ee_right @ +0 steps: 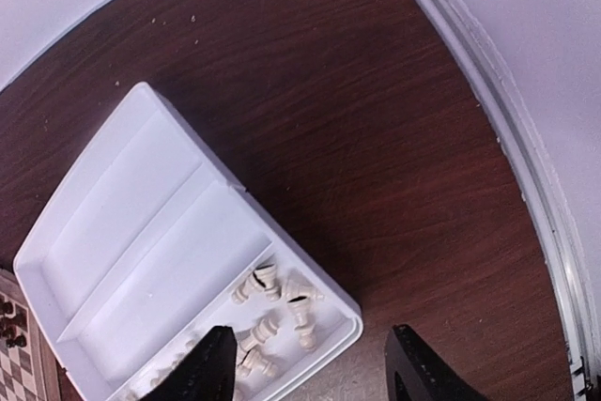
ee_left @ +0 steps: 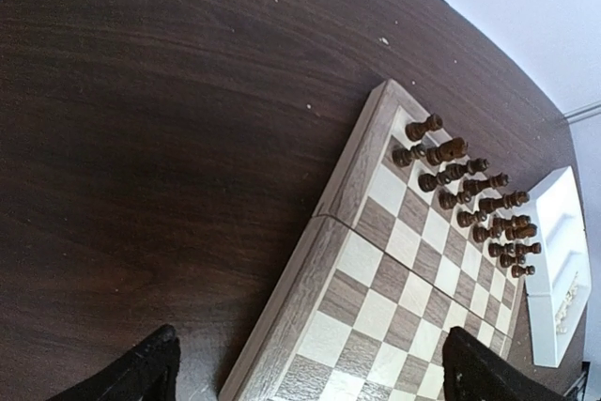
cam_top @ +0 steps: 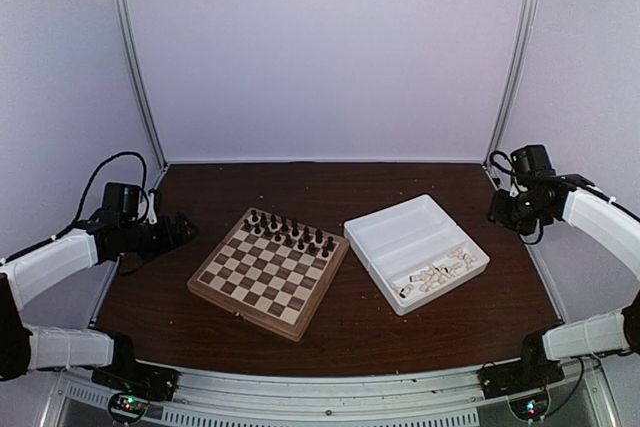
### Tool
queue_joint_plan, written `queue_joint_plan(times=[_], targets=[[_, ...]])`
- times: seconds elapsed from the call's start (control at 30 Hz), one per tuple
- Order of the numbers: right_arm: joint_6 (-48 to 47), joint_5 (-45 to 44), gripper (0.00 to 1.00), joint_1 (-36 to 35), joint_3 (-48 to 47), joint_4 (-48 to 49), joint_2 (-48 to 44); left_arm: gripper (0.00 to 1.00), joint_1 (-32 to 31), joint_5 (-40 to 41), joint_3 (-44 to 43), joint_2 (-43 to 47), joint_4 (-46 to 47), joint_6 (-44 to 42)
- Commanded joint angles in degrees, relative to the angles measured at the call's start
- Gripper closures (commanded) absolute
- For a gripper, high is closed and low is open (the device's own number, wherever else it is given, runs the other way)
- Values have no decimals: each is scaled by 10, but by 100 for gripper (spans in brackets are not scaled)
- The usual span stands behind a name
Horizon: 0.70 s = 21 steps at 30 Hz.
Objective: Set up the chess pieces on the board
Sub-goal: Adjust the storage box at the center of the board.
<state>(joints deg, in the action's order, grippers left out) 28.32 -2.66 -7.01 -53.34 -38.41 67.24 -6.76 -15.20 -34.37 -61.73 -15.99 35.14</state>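
Board sits mid-worktop, dark figures on its far rows. Chess pieces lie tumbled in the near compartment of the white tray, right of it. Left gripper hangs spread wide at the left; right gripper is parted, empty, far right.

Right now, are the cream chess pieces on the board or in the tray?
In the white tray: cream chess pieces lie jumbled there; the board holds only dark pieces.

Bench is showing dark wood grain with faint sheen. Board reading as matt wood. Tray looking like smooth white plastic. Dark pieces glinting, polished; chess pieces looking cream, matt.
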Motion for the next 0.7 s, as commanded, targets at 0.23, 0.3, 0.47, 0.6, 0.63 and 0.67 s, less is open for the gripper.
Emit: queue_joint_plan(times=[0.23, 0.3, 0.47, 0.6, 0.63, 0.67], targets=[[138, 6, 51, -157, -27, -57, 27, 3, -2, -52, 18, -37, 18, -14], [177, 5, 57, -170, -15, -35, 27, 2, -2, -49, 21, -43, 21, -7], [205, 15, 57, -201, -1, 19, 54, 3, -2, -41, 24, -57, 25, 1], [191, 16, 57, -232, -28, 1, 105, 4, -2, -35, 26, -71, 21, 0], [192, 17, 57, -237, -29, -3, 115, 4, -2, -35, 27, -74, 18, -1], [195, 19, 57, -243, -26, -5, 122, 4, -2, -33, 28, -78, 16, -1]])
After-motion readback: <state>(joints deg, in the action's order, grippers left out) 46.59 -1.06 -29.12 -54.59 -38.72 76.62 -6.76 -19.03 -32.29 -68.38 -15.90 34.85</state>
